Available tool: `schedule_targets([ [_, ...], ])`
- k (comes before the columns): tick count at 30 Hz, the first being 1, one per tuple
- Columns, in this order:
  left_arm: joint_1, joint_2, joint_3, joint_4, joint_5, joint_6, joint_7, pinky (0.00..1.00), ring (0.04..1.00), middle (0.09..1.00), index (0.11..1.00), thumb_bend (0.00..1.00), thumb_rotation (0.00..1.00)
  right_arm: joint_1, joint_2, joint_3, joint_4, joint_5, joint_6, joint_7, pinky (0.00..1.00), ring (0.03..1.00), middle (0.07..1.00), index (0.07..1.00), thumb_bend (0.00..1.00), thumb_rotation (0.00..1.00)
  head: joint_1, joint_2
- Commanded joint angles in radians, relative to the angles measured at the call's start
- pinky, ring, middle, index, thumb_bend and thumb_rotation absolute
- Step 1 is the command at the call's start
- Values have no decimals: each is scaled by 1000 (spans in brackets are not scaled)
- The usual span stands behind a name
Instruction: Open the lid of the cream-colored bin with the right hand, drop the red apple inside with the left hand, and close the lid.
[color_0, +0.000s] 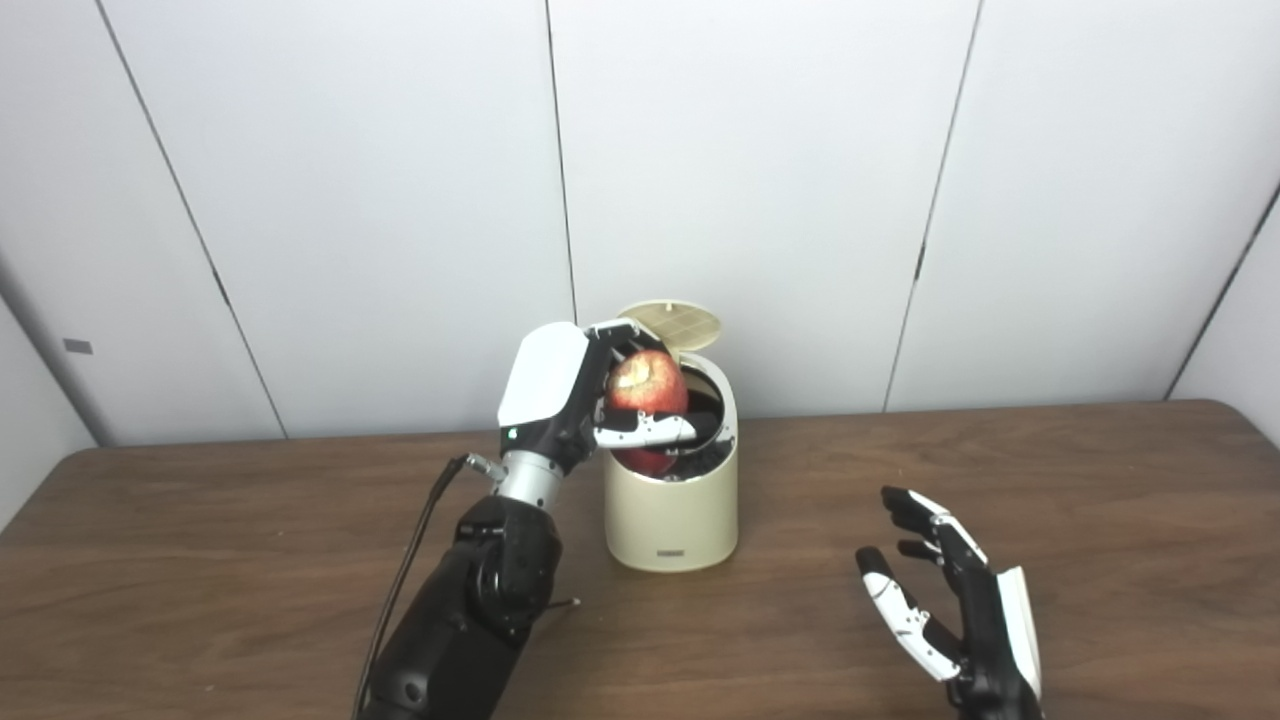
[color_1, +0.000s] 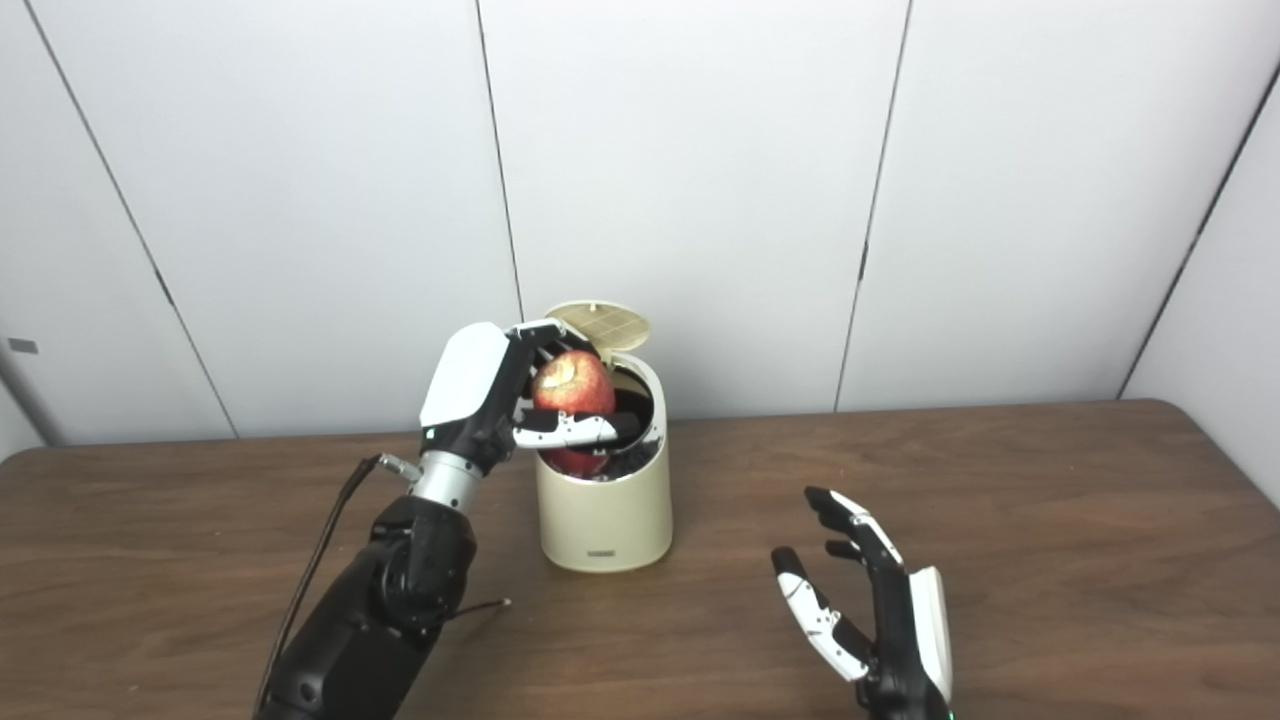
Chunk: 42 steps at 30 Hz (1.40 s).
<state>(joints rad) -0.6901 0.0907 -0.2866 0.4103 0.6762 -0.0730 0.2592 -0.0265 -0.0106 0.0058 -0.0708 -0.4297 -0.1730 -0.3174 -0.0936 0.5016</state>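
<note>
Left eye view shows us the left hand (color_0: 560, 395) clasping the red apple (color_0: 648, 385) over the cream-colored bin (color_0: 672, 515), whose lid (color_0: 672, 325) stands raised. We see the right hand (color_0: 950, 605) spread, empty, above the desk (color_0: 1100, 520)

The red apple (color_0: 648, 385), its pale yellowish patch turned up, sits between the fingers (color_0: 645, 430) of the left hand (color_0: 560, 390), partly sunk into the mouth of the cream-colored bin (color_0: 672, 500). The bin stands upright just below and beside those fingers, dark inside. Its round ribbed lid (color_0: 672, 325) is tipped up and back, just beyond the fingertips.
</note>
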Motion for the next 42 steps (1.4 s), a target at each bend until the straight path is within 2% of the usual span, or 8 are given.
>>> schedule_targets([
  [1,-23,10,-1,-9,7,20,-14,398,463,533,569,1000,510,-6,18,9,3,-9,-38,-19,694,781,782,757,224,546,-3,0],
  [17,-23,14,-30,-1,58,36,-8,416,517,617,739,1000,495,-5,21,12,3,-10,-41,-20,703,785,785,763,225,553,-6,0],
  [23,-16,19,-39,-17,61,35,-18,498,624,713,765,1000,482,-7,19,11,10,-9,-50,-23,695,781,781,759,223,568,-6,-3],
  [32,1,20,-27,-33,53,-13,44,443,542,632,693,1000,470,-6,15,9,10,-7,-49,-20,696,782,782,757,222,563,0,1],
  [34,17,2,1,-46,18,-58,93,400,490,570,597,990,304,-8,13,7,15,-3,-51,-19,699,782,783,759,223,555,0,2],
  [35,27,-14,25,-54,-24,-93,110,360,447,524,531,712,159,-9,12,6,17,-1,-51,-19,700,783,783,759,224,551,2,-2],
  [36,36,-29,45,-63,-60,-115,117,331,416,500,512,619,81,-10,11,6,19,0,-53,-19,700,784,783,759,226,550,2,-2],
  [42,96,-83,131,-126,-248,-210,82,294,415,496,498,503,0,-11,10,4,16,4,-47,-16,699,782,782,758,225,546,9,-6],
])
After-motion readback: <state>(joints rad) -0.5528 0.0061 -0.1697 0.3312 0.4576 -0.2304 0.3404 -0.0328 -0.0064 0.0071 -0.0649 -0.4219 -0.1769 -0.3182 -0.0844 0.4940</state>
